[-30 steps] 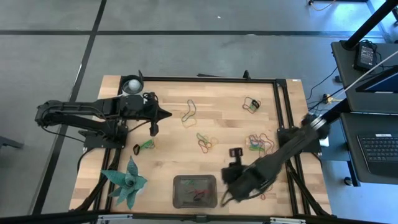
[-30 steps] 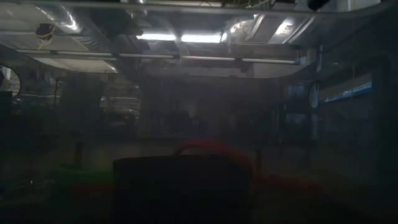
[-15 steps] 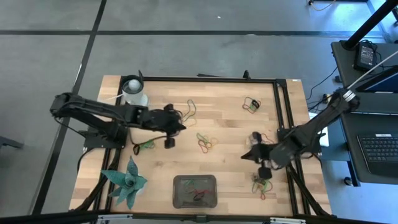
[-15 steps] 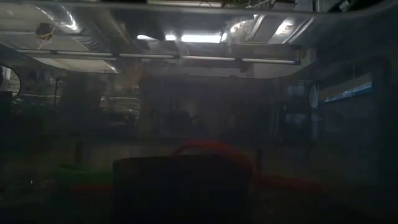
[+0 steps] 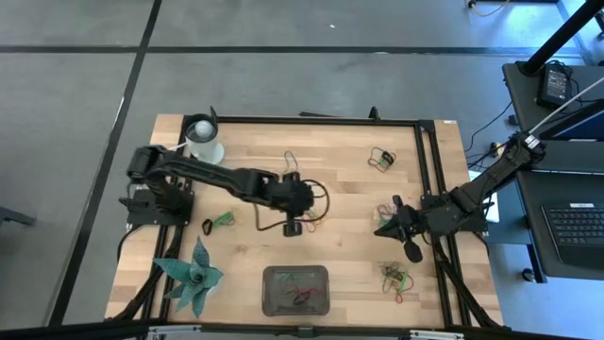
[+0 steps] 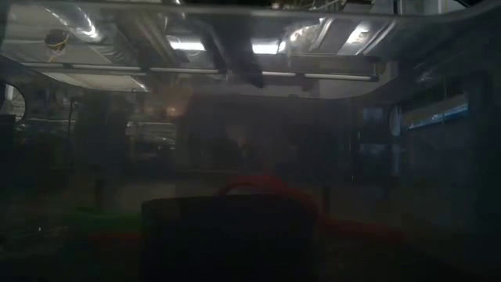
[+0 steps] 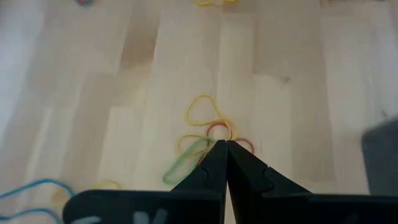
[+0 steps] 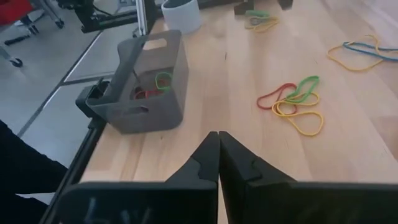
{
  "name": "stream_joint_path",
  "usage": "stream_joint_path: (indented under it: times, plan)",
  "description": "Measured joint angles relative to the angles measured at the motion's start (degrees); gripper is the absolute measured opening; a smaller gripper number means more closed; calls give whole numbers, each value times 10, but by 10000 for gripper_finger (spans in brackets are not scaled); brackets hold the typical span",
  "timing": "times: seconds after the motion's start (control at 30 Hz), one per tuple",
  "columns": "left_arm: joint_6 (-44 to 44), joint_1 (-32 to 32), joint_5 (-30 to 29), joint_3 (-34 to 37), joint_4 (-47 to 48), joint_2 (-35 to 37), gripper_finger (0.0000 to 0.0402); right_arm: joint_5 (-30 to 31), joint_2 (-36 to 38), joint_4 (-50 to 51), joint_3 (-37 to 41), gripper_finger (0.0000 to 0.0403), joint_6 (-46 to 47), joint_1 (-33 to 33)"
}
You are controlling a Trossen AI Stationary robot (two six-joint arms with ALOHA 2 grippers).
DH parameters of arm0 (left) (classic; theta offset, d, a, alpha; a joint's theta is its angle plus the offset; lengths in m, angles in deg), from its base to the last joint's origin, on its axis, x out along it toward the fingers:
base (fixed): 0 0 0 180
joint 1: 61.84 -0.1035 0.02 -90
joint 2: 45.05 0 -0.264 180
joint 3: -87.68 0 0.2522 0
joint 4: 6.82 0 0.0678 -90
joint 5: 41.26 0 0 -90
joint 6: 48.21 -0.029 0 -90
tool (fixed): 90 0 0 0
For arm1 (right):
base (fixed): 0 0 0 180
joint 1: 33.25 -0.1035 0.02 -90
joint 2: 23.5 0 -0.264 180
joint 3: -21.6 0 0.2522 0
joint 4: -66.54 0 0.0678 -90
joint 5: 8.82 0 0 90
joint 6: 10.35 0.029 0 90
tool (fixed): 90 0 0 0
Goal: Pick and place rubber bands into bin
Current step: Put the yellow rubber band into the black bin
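Observation:
The bin (image 5: 295, 289) is a dark grey tray near the table's front edge, with a few rubber bands inside (image 8: 149, 87). A cluster of red, green and yellow rubber bands (image 7: 205, 134) lies flat on the wood at mid-table (image 8: 295, 102). My left gripper (image 5: 310, 210) is shut, its tips (image 7: 226, 144) over the near side of that cluster; whether they touch it I cannot tell. My right gripper (image 5: 379, 230) is shut and holds nothing, raised over the table's right part, with its tips (image 8: 219, 134) pointing toward the bin.
More rubber band groups lie at the far middle (image 5: 287, 168), far right (image 5: 381, 159), right (image 5: 389, 212), near right (image 5: 394, 277) and left (image 5: 222, 219). A white cup (image 5: 203, 142) stands at the far left corner. A green plant (image 5: 193, 274) stands at the near left.
My left gripper has swung from the far left toward mid-table and sunk a little, ending over the rubber band cluster. My right gripper has drawn back from beside the bin toward the table's right edge and tipped up nearer level. Both have stayed shut.

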State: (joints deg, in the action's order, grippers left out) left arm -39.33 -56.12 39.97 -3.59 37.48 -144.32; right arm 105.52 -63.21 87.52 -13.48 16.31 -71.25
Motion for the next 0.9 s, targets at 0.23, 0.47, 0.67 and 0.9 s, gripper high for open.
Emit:
stream_joint_path:
  times: [0.23,0.47,0.67,0.9]
  plan:
    - [55,-6,59,-20,-5,-86,47,0,3,-7,0,5,1,-2]
    - [69,-2,66,-20,-25,-142,100,0,1,-1,0,5,0,-2]
    - [47,-2,54,-19,-46,-154,120,0,1,-1,0,5,2,-2]
    - [-39,-2,22,-19,-112,-153,110,0,1,-1,0,5,3,-2]
